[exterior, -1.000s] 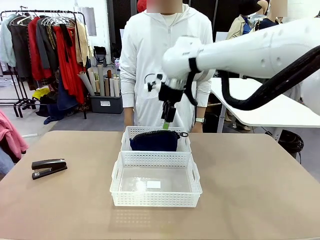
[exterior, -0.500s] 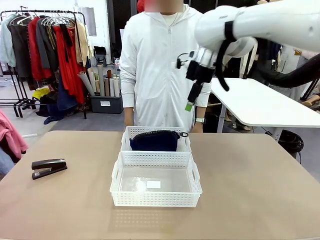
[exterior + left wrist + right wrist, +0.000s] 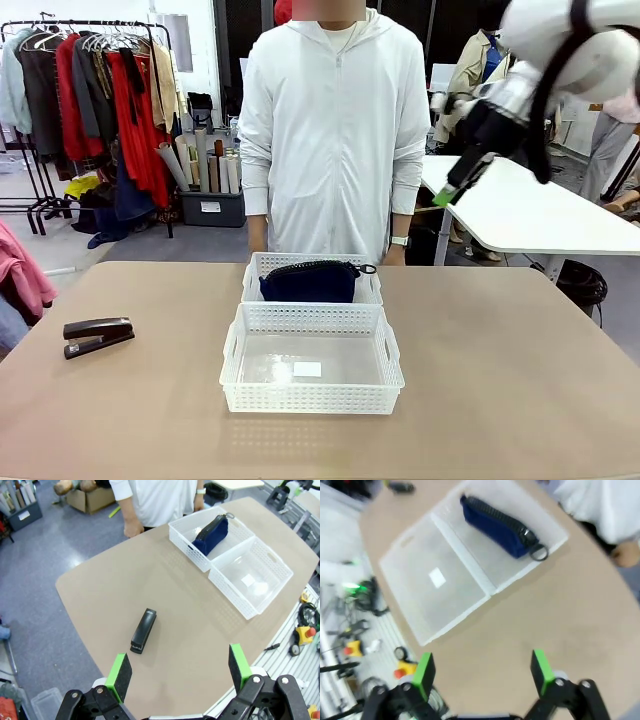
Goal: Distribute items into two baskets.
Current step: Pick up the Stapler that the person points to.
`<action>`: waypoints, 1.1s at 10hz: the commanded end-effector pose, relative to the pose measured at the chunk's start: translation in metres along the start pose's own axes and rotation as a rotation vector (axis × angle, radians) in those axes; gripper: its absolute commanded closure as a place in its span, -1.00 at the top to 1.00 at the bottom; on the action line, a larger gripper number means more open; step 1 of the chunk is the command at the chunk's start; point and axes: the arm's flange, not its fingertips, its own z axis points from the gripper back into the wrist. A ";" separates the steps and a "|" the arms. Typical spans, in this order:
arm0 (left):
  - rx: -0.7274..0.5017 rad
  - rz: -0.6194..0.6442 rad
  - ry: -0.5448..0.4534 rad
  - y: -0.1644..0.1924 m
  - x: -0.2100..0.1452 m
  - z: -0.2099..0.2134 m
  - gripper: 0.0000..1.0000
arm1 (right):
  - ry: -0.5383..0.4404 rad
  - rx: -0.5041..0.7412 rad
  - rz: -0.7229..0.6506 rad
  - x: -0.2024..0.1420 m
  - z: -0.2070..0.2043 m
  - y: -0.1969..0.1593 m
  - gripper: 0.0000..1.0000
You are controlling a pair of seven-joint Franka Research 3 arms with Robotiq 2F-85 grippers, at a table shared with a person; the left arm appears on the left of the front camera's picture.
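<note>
A dark navy zippered pouch [image 3: 310, 281] stands on edge inside the smaller, far white basket [image 3: 256, 267]. Nothing lies in the larger near basket [image 3: 312, 396] but the white label on its base. The black stapler [image 3: 97, 335] lies on the table at the left. From high over the table's left end, my left gripper [image 3: 177, 667] stands open with the stapler [image 3: 143, 630] lying below it. Raised at the upper right, away from the baskets, my right gripper [image 3: 452, 188] is open with nothing between its fingers. In its wrist view, the right gripper [image 3: 482, 672] looks down on the pouch [image 3: 495, 526] and both baskets.
A person in a white hooded top [image 3: 330, 130] stands at the far edge behind the baskets, hands low at the table edge. A white side table [image 3: 540, 215] is at the right. A clothes rack [image 3: 90, 100] is at the back left.
My right arm has lifted away from above the pouch and swung up and to the right. The pouch, stapler and baskets have not moved.
</note>
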 end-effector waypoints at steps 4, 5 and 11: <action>-0.009 -0.013 -0.009 0.000 0.000 0.001 1.00 | -0.220 0.011 -0.072 -0.111 0.035 0.016 1.00; -0.009 -0.013 -0.009 0.000 0.000 0.001 1.00 | -0.258 0.022 -0.071 -0.126 0.039 0.022 1.00; -0.009 -0.013 -0.009 0.000 0.000 0.001 1.00 | -0.299 0.050 -0.115 -0.182 0.063 0.016 1.00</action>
